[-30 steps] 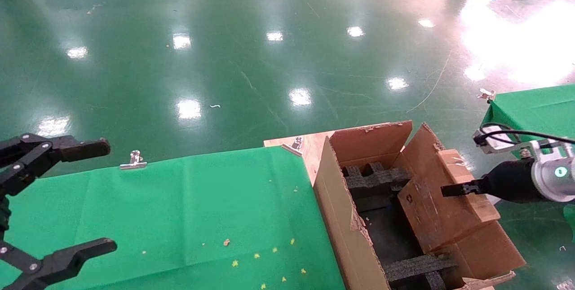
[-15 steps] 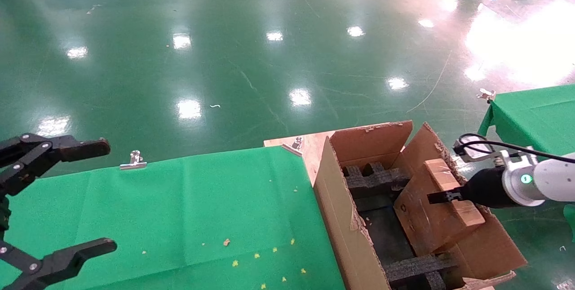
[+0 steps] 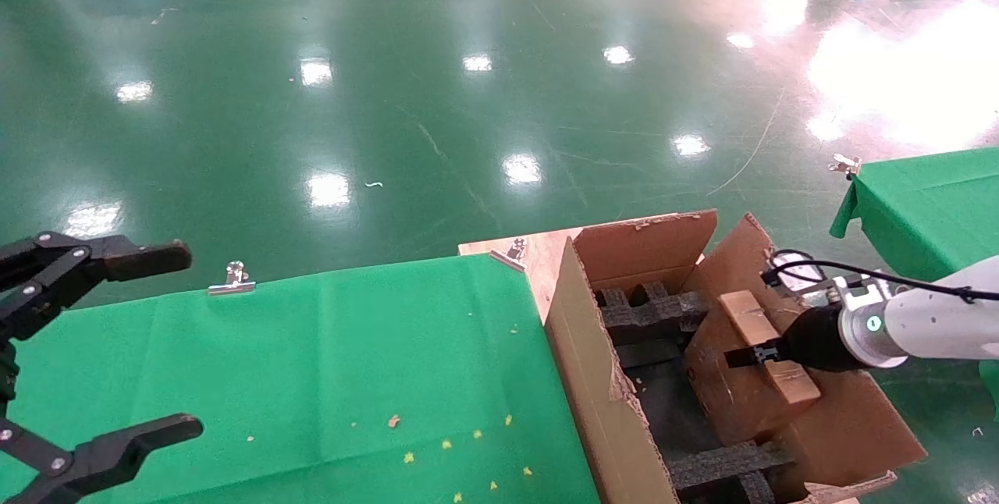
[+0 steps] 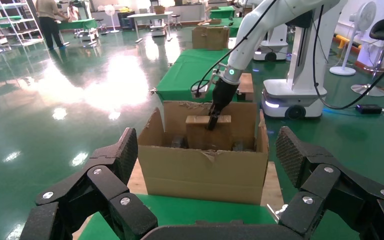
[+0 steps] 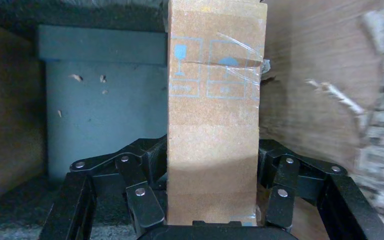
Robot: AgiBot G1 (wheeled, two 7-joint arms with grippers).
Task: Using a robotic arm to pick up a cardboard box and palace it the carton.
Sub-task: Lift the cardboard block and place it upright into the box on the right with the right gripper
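Clamped edge-on in the jaws of the right gripper (image 3: 761, 353), the cardboard box (image 3: 741, 379) hangs tilted inside the carton (image 3: 593, 379), narrow side up so as to slip between the black foam blocks (image 3: 652, 309) and the right flap. Carried by the robotic arm (image 3: 921, 324), lower and further in than a second ago, when still riding at the flap's edge. Over the green bench (image 3: 312, 363), left gripper (image 3: 94, 340) parked, jaws spread wide, unchanged.
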